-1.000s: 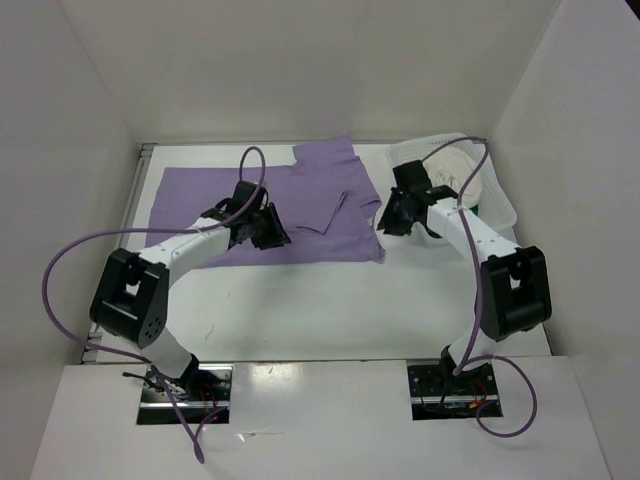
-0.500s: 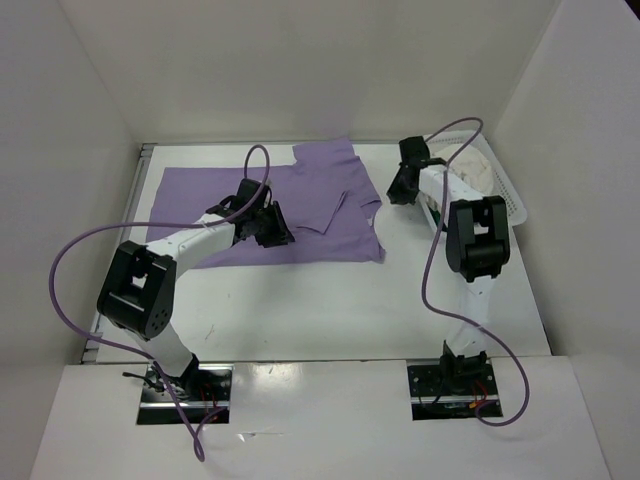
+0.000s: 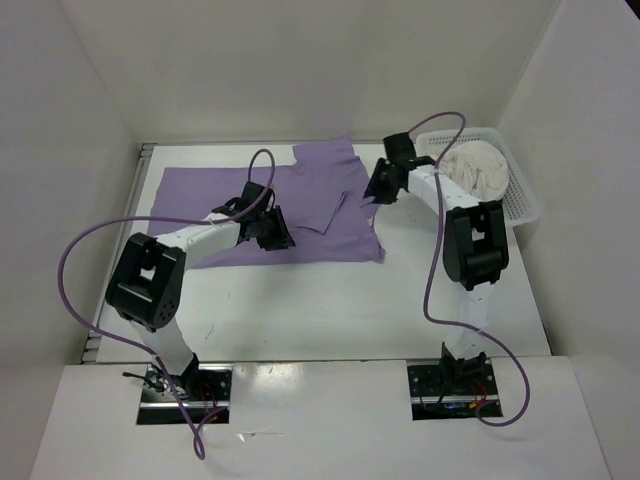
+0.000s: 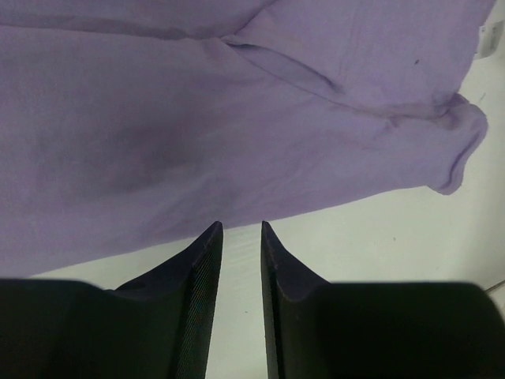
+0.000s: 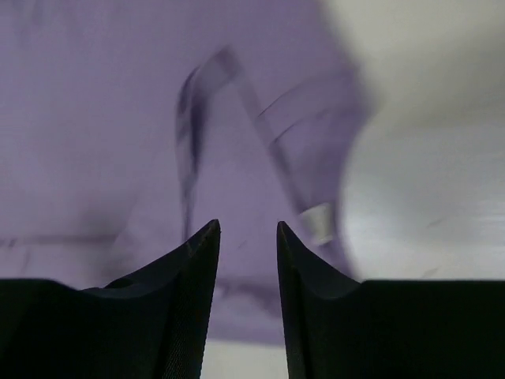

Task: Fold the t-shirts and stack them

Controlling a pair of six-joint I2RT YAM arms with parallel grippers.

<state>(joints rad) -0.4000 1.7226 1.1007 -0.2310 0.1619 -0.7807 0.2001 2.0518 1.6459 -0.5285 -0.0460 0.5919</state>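
Observation:
The lavender t-shirt (image 3: 200,190) lies spread flat across the back of the table, one sleeve folded over near its right side. My left gripper (image 3: 275,236) hovers at the shirt's near edge, open by a narrow gap. In the left wrist view bare table shows between the fingers (image 4: 203,260), and the lavender cloth (image 4: 237,118) starts just beyond the tips. My right gripper (image 3: 376,192) is open over the shirt's right sleeve. The right wrist view is blurred, with purple cloth (image 5: 118,118) and a white tag (image 5: 319,223) below the tips. A cream t-shirt (image 3: 482,170) lies crumpled in the basket.
The white mesh basket (image 3: 528,202) stands at the back right against the side wall. White walls close in the table on the left, back and right. Purple cables loop from both arms. Bare table (image 3: 330,300) runs in front of the shirt.
My right arm has swung left from the basket to the lavender shirt's right sleeve and its jaws have opened. The basket has shifted right. The left arm has barely moved.

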